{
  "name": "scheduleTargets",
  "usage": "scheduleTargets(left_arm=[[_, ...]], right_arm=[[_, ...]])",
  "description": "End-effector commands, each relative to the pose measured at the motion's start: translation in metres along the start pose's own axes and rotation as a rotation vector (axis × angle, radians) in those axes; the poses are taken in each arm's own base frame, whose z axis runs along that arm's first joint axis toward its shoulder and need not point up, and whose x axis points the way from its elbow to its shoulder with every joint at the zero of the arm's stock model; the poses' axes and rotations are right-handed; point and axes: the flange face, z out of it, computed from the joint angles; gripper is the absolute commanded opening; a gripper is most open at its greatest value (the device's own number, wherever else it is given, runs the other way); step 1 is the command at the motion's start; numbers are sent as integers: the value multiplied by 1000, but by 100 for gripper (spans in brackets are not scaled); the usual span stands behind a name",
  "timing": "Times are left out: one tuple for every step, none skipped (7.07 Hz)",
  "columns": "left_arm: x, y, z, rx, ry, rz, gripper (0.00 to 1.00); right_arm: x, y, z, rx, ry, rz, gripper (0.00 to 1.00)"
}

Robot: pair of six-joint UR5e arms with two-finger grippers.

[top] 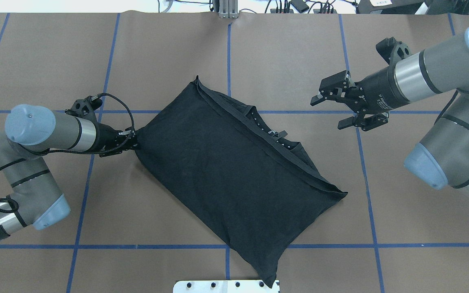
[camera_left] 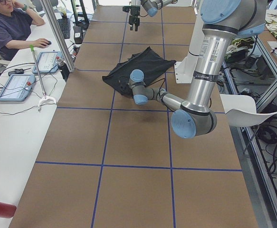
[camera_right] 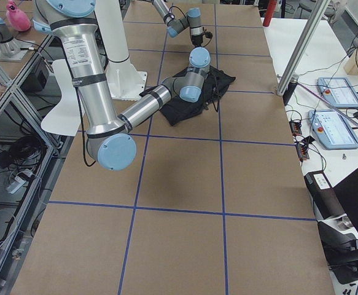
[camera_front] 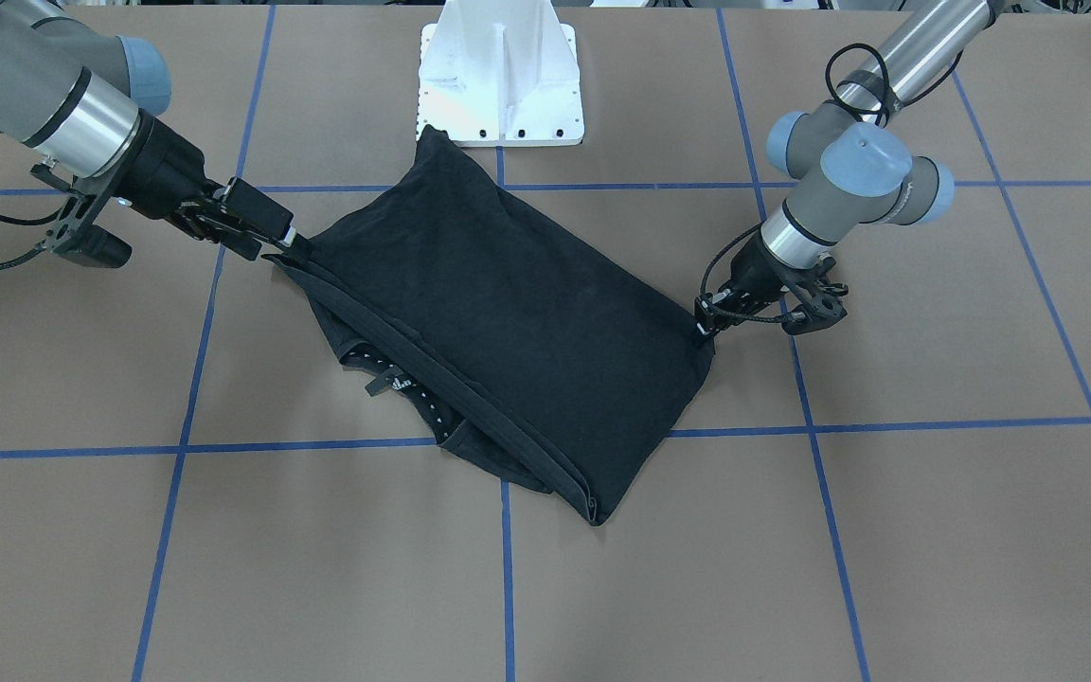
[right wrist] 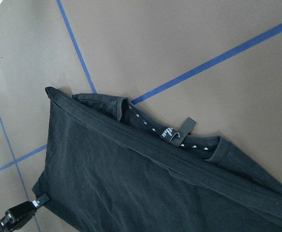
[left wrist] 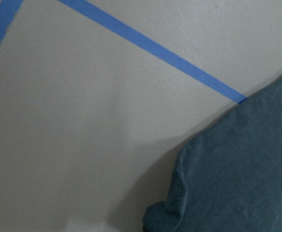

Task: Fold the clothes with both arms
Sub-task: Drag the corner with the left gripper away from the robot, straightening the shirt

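Observation:
The black T-shirt (camera_front: 508, 313) (top: 226, 171) lies folded double, slanted across the table's middle. Its collar with a small label (top: 273, 132) (right wrist: 172, 133) peeks out along one long edge; no logo shows. My left gripper (top: 134, 140) (camera_front: 703, 327) is low at the table, shut on one corner of the shirt, and the cloth is drawn to a point there. The left wrist view shows only cloth (left wrist: 247, 174) and table. My right gripper (top: 327, 113) (camera_front: 278, 246) hovers open above the table, off the collar-side edge, holding nothing.
The white pedestal base (camera_front: 501, 76) (top: 218, 286) touches the shirt's near corner. Blue tape lines (top: 228, 53) grid the brown table. A person (camera_left: 10, 28) sits at a side desk with teach pendants (camera_left: 14, 85).

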Motion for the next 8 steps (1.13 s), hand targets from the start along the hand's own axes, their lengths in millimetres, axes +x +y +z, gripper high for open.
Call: scheduleTargets(left_arm=[[-3, -24, -11, 37, 1, -19, 0], [6, -42, -12, 65, -7, -35, 0], [29, -62, 1, 85, -19, -52, 0], [61, -90, 12, 113, -27, -71, 0], [84, -112, 25, 130, -33, -85, 0], [109, -132, 32, 148, -33, -95, 0], [128, -143, 36, 169, -29, -96, 0], [152, -151, 40, 214, -22, -94, 0]], right_arm=[[0, 0, 0, -1, 0, 0, 100], [0, 0, 0, -1, 0, 0, 100], [0, 0, 0, -1, 0, 0, 100], [0, 1, -1, -1, -1, -1, 100], [0, 1, -1, -2, -2, -2, 100], [0, 1, -1, -4, -2, -2, 100], [1, 1, -2, -5, -1, -1, 100], [1, 1, -2, -5, -1, -1, 100]])
